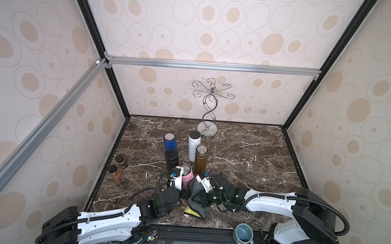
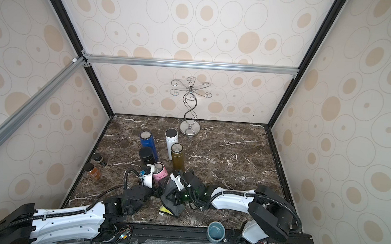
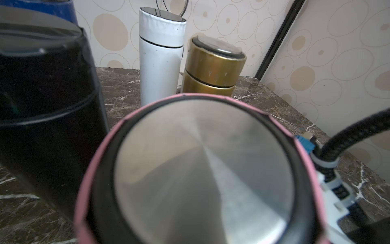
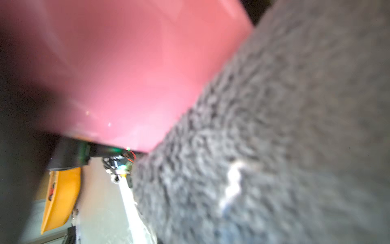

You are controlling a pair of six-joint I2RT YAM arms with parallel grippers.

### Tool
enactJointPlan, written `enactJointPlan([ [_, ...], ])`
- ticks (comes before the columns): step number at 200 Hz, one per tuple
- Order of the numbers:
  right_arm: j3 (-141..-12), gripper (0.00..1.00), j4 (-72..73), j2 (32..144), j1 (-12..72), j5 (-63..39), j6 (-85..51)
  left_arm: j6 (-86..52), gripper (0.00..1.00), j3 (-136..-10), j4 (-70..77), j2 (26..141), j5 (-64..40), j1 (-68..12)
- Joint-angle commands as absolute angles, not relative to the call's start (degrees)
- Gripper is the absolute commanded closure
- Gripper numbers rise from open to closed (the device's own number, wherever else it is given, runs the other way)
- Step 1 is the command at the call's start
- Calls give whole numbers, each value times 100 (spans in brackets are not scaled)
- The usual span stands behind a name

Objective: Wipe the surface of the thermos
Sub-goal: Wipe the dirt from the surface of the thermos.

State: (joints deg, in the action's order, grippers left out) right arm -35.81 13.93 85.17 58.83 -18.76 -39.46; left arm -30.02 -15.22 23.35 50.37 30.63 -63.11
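Observation:
A pink thermos (image 1: 186,175) with a steel lid (image 3: 202,169) leans near the front middle of the marble table (image 1: 246,159) in both top views. My left gripper (image 1: 183,189) is shut low on its body, fingers hidden beneath it. A grey cloth (image 1: 196,195) hangs from my right gripper (image 1: 200,194), which is shut on it just right of the thermos. In the right wrist view the cloth (image 4: 274,147) lies against the pink thermos wall (image 4: 137,74).
Just behind the pink thermos stand a black flask (image 1: 172,159), a blue one (image 1: 170,141), a white one (image 1: 193,146) and a gold one (image 1: 201,159). Two spice jars (image 1: 117,167) stand at the left edge. A wire stand (image 1: 209,109) is at the back, the cloth's yellow other side shows at its lower end, a teal mug (image 1: 244,234) on the front rail.

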Motion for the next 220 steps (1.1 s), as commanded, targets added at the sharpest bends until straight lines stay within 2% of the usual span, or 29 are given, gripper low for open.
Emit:
enactJointPlan([
  [1, -3315, 100, 1143, 8314, 5887, -1591, -4017, -3043, 100, -1619, 2468, 4918, 2804, -6365],
  [47, -2952, 100, 1618, 7711, 5776, -1693, -4157, -2826, 100, -1516, 2459, 4728, 2672, -6364],
  [95, -2432, 100, 2613, 6818, 4921, -2794, -4778, -2304, 100, -1236, 2620, 4211, 2184, -6365],
  [122, -2452, 100, 2827, 6693, 4474, -3342, -4906, -1993, 100, -973, 3033, 3970, 1740, -6367],
  [157, -2670, 100, 2980, 6918, 4358, -3688, -4970, -1803, 100, -922, 3229, 4065, 1365, -6363],
  [220, -2988, 100, 4030, 8514, 4349, -4300, -5422, -1714, 100, -994, 3575, 4511, 1020, -6359],
])
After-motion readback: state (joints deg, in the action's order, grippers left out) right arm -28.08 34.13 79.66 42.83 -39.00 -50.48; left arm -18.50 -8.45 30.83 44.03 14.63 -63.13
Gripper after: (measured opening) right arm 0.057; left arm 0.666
